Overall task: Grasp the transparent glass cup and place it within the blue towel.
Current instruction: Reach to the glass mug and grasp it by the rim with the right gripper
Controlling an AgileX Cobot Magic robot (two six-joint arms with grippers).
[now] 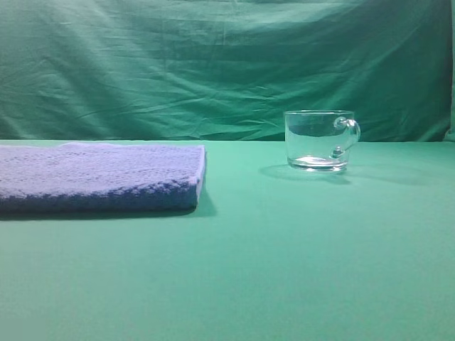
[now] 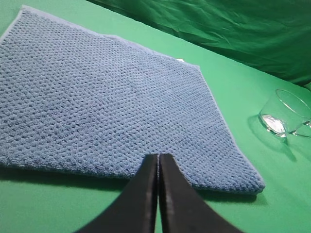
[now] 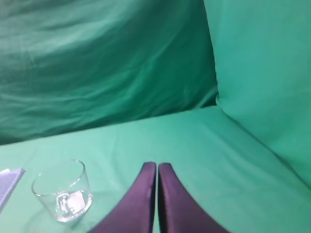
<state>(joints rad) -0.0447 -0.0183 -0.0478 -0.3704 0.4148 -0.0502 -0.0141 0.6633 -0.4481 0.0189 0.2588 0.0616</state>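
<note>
Stage: pre-grasp. Transparent glass cup (image 1: 321, 140) upright on table (image 1: 284, 249), apart from blue towel (image 1: 99, 176). Left claw (image 2: 158, 160) and right claw (image 3: 157, 167) closed, empty. Next: right claw opens, reaches cup.

High view: low, level with the table, facing the backdrop; towel (image 1: 99, 177) at left, cup (image 1: 320, 140) right of centre.
My left wrist view: close above the towel (image 2: 112, 102), looking down past my left gripper (image 2: 158, 160); cup (image 2: 286, 114) at right edge.
My right wrist view: low, facing the backdrop; cup (image 3: 63, 191) lower left, my right gripper (image 3: 157, 167) bottom centre.
All three share the cup.
</note>
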